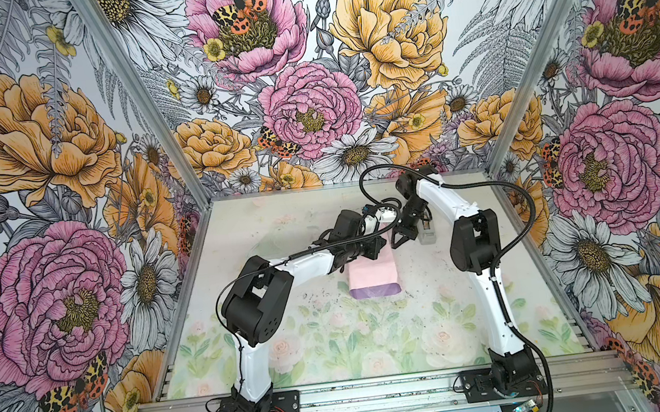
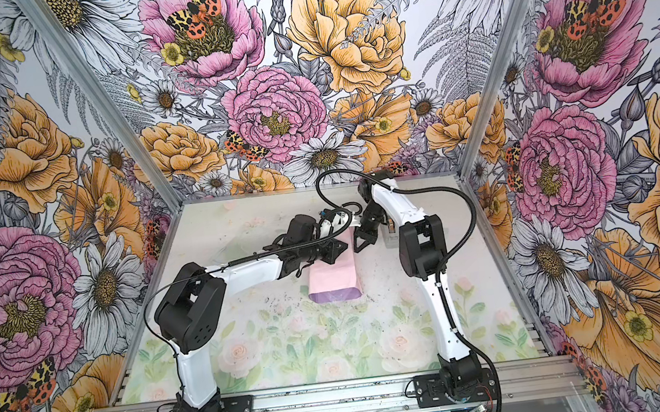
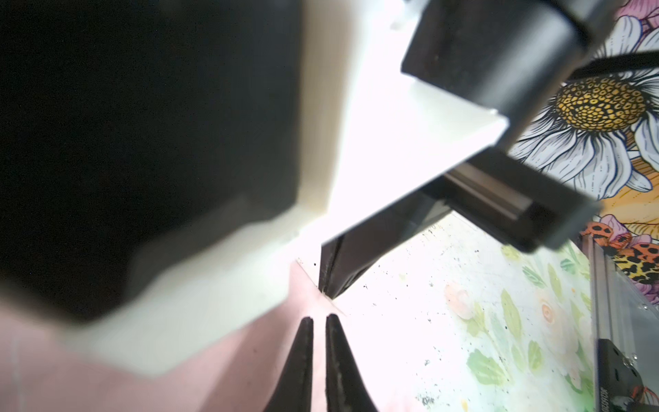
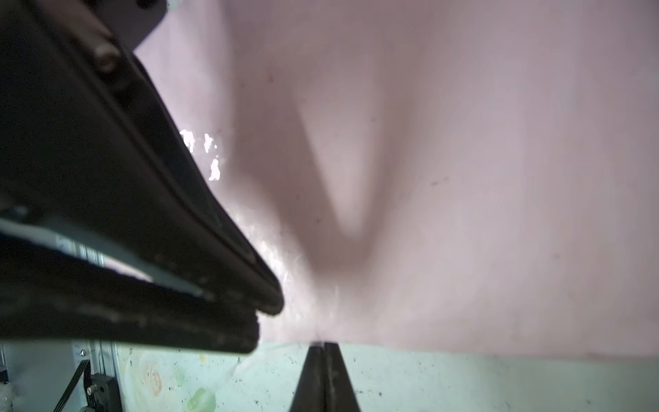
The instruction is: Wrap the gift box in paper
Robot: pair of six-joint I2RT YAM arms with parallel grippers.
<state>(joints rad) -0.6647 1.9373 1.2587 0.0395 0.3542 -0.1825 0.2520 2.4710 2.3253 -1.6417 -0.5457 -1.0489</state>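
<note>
The paper (image 1: 372, 269) shows pale pink, lilac-edged; left tool (image 3: 319, 321) and right tool (image 4: 323, 346) are close together.

One paper (image 1: 373, 271), one tape dispenser (image 1: 427, 236), two hands: left hand (image 3: 318, 320), right hand (image 4: 323, 345)

Matt, smooth, lightly creased paper (image 1: 372, 271); scuffed, speckled printed tabletop (image 1: 334, 340); glossy white and matt black plastic arms (image 1: 309, 264); brushed metal rail (image 1: 381, 394).

3 walls (image 1: 308, 92) carry bold wallpaper of pink, orange and white flowers. Silver posts (image 1: 138, 89) frame the corners. The worktop (image 1: 334, 340) has a faded rose print, speckled dark. Light is bright and even.
</note>
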